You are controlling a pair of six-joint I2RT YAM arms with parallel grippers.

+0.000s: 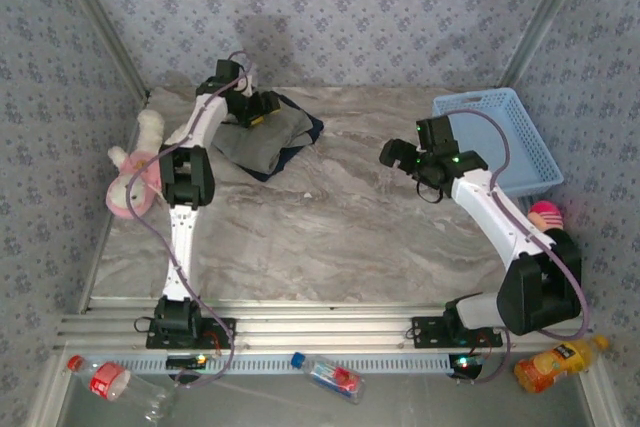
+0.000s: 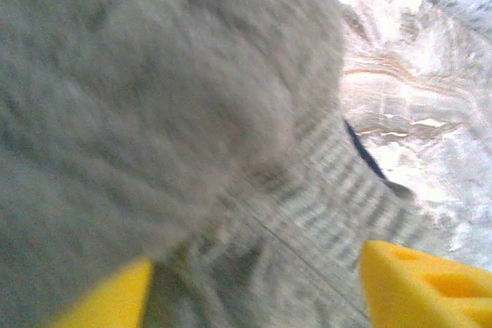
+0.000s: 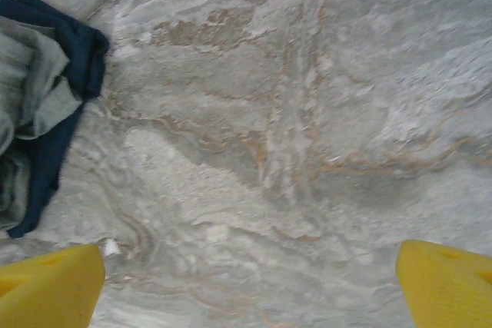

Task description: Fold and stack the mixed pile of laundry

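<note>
The olive-grey garment (image 1: pixel 262 142) lies bunched on top of the dark navy garment (image 1: pixel 303 127) at the back left of the table. My left gripper (image 1: pixel 258 107) is down over the pile's far edge, open, with its yellow fingertips (image 2: pixel 419 282) spread wide over the grey ribbed cloth (image 2: pixel 192 113). A sliver of navy (image 2: pixel 361 151) shows under the grey hem. My right gripper (image 1: pixel 400 154) hovers open above bare marble at mid-table, holding nothing; the right wrist view catches the navy cloth (image 3: pixel 69 59) and the grey cloth (image 3: pixel 31 82) at its left edge.
A light blue mesh basket (image 1: pixel 512 137) stands at the back right. A pink-and-cream plush toy (image 1: pixel 135 172) lies at the table's left edge. Bottles (image 1: pixel 330 375) and a juice bottle (image 1: pixel 555 362) lie below the front rail. Patterned walls close in the table.
</note>
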